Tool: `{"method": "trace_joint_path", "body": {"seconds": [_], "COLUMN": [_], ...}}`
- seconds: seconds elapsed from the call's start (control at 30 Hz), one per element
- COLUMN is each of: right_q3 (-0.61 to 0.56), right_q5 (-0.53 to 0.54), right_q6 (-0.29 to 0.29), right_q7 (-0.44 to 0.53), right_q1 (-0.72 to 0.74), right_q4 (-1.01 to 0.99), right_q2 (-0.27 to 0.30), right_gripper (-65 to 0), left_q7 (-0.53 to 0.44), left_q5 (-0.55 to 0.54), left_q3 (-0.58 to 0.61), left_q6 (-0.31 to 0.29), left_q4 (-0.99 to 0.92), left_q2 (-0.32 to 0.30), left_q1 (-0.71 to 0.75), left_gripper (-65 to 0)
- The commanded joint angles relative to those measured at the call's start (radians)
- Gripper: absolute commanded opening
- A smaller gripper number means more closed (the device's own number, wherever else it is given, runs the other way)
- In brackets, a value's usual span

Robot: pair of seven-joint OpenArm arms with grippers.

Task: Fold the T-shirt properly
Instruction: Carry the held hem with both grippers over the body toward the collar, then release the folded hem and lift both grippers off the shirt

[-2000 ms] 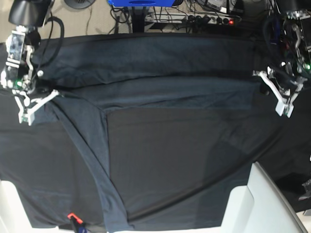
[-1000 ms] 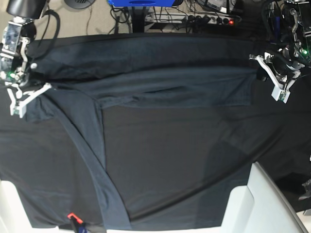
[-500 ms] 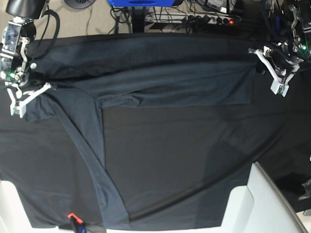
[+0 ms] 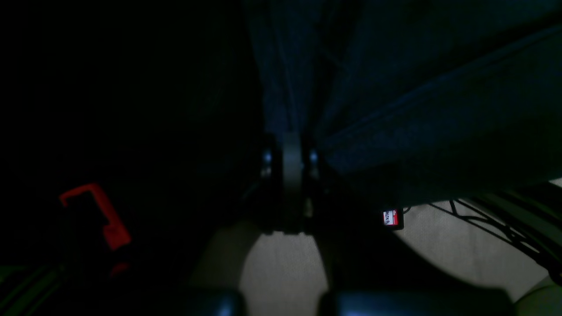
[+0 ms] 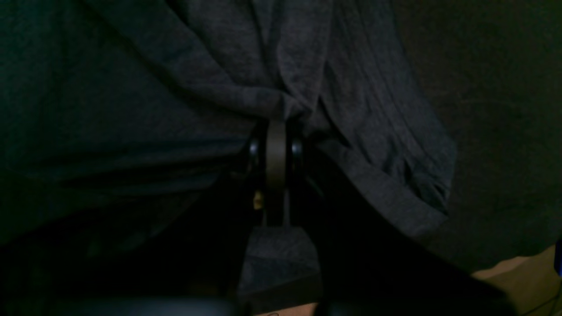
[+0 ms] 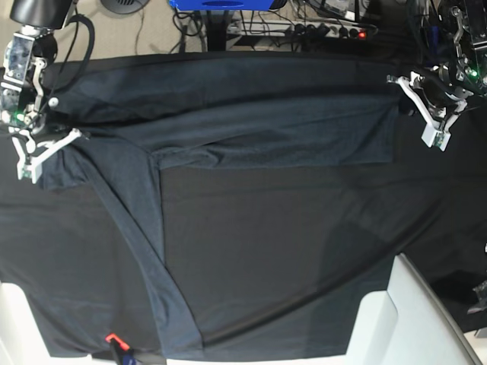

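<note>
The T-shirt [image 6: 266,129] lies as a wide dark blue-grey band across the far half of the table, and a narrow strip of it [image 6: 152,258] runs down to the front edge. My left gripper [image 6: 411,95], on the base view's right, is shut on the shirt's right end. In the left wrist view its fingers [image 4: 287,147] pinch a dark fold [image 4: 395,87]. My right gripper [image 6: 47,141], on the base view's left, is shut on the shirt's left end. In the right wrist view its fingers [image 5: 275,129] pinch bunched grey knit [image 5: 307,70] beside a hemmed sleeve [image 5: 395,193].
The smooth black tablecloth [image 6: 289,251] covers the table. White blocks stand at the front right [image 6: 411,319] and front left [image 6: 15,319] corners. A red clip [image 6: 112,337] sits at the front edge. A power strip and cables [image 6: 327,30] lie behind the table.
Both grippers moved toward the far edge with the shirt in them. The folded band is stretched flatter and lies farther back. The last half second shows almost no motion.
</note>
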Motion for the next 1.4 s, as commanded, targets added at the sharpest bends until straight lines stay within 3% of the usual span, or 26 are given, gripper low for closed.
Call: {"method": "trace_joint_path", "body": {"seconds": [0.0,0.67,0.73,0.8,0.83,0.97,1.07,1.13,1.2,1.37], "right_q3": [0.006,0.006,0.006,0.006,0.006,0.008,0.028,0.074,0.107,0.107], "right_q5": [-0.005,-0.005,-0.002,-0.002,-0.002,0.0,-0.002,-0.003,0.0,0.001], "right_q6": [-0.004,-0.004,-0.004,-0.005,-0.005,-0.007,-0.008,-0.008,-0.007,-0.001], "right_q7": [0.014,0.012,0.012,0.014,0.015,0.017,0.018,0.017,0.015,0.018], "right_q1": [0.009,0.014,0.014,0.014,0.014,0.014,0.017,0.035,0.046,0.061], "right_q4": [0.013,0.013,0.013,0.013,0.013,0.014,0.025,0.028,0.033,0.075], "right_q2": [0.015,0.008,0.008,0.008,0.008,0.008,0.008,0.008,0.008,0.013], "right_gripper": [-64.8,-63.8,-59.4,-50.9,-46.5,-30.8,-27.9,-27.9,-27.9,-28.1], "left_q7": [-0.011,-0.051,-0.051,-0.053,-0.053,-0.053,-0.054,-0.054,-0.054,-0.053], "left_q5": [-0.001,-0.001,-0.001,-0.001,-0.001,-0.001,-0.001,-0.001,-0.002,-0.007], "left_q3": [-0.008,-0.005,-0.005,-0.005,-0.005,-0.013,-0.02,-0.022,-0.068,-0.16], "left_q6": [-0.002,-0.002,-0.002,-0.002,-0.002,0.002,0.002,0.002,0.002,-0.002], "left_q4": [0.004,-0.03,-0.03,-0.03,-0.03,-0.03,-0.027,-0.022,-0.022,-0.008], "left_q2": [-0.018,-0.016,-0.016,-0.016,-0.016,-0.016,-0.016,-0.018,-0.016,0.013], "left_q1": [-0.001,-0.005,-0.005,-0.005,-0.005,-0.005,-0.008,-0.028,-0.04,-0.07], "left_gripper": [-65.0,-65.0,-65.0,-65.0,-60.9,-33.2,-13.2,-4.6,0.0,-1.3]}}
